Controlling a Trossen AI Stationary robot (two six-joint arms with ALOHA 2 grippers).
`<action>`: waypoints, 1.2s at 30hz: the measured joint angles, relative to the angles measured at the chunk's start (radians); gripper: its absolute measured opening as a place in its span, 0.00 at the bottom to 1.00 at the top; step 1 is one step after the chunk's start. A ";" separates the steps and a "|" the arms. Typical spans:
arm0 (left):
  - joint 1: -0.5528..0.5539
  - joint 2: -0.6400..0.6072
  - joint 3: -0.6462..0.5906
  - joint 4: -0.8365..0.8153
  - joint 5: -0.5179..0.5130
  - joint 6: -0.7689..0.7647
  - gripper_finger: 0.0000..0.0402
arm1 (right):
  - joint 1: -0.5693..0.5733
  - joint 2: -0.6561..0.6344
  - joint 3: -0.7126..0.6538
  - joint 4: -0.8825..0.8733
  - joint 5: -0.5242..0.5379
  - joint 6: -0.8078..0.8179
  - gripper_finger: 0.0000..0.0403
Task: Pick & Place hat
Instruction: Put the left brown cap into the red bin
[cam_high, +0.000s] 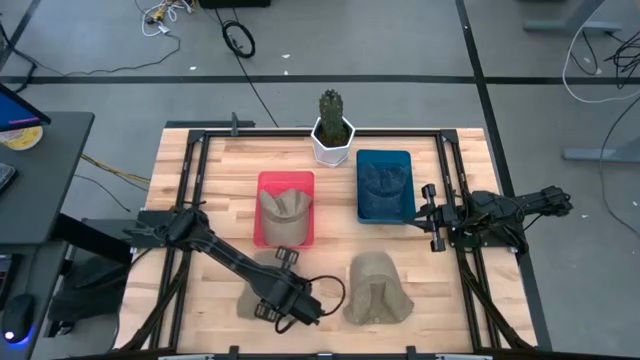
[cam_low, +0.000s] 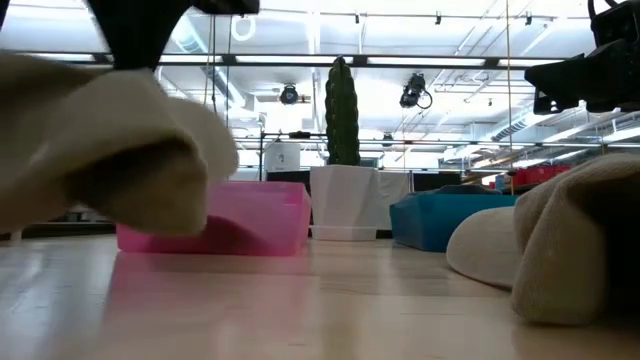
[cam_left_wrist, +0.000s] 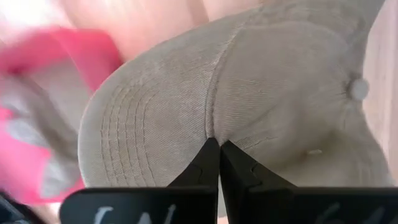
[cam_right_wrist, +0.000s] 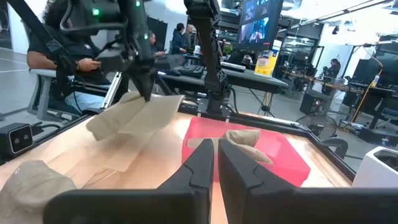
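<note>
A beige cap (cam_high: 256, 292) hangs from my left gripper (cam_left_wrist: 215, 147), which is shut on it near the table's near edge. In the low view the cap (cam_low: 110, 150) floats above the wood, and the right wrist view shows the same cap (cam_right_wrist: 134, 115) under that gripper (cam_right_wrist: 148, 92). A second beige cap (cam_high: 378, 290) lies crown up on the table right of it. A third cap (cam_high: 285, 208) rests inside the pink bin (cam_high: 264, 236). My right gripper (cam_high: 432, 215) waits shut at the right side, beside the blue bin (cam_high: 385, 160). My left gripper pinches the beige cap at the seam where brim meets crown (cam_left_wrist: 211, 127), between its two fingertips (cam_left_wrist: 204, 163). The fingers come from above, pointing down. The cap is lifted clear of the table and hangs tilted below them, brim toward the pink bin.
A cactus in a white pot (cam_high: 333, 135) stands at the far edge between the bins. The blue bin holds something dark (cam_high: 385, 190). A black frame rail (cam_high: 455, 190) runs along the table's edges. Bare wood lies between the bins and the near edge. People sit beyond the table (cam_right_wrist: 59, 56).
</note>
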 joint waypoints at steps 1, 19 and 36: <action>0.004 -0.001 0.012 0.003 -0.016 0.020 0.01 | 0.000 0.000 0.000 0.000 0.000 0.000 0.06; 0.245 -0.175 0.084 0.002 -0.041 0.272 0.01 | 0.000 0.000 0.000 -0.001 0.001 0.000 0.06; 0.681 -0.231 -0.047 0.003 -0.005 0.625 0.00 | 0.000 0.000 0.000 0.000 0.003 0.000 0.06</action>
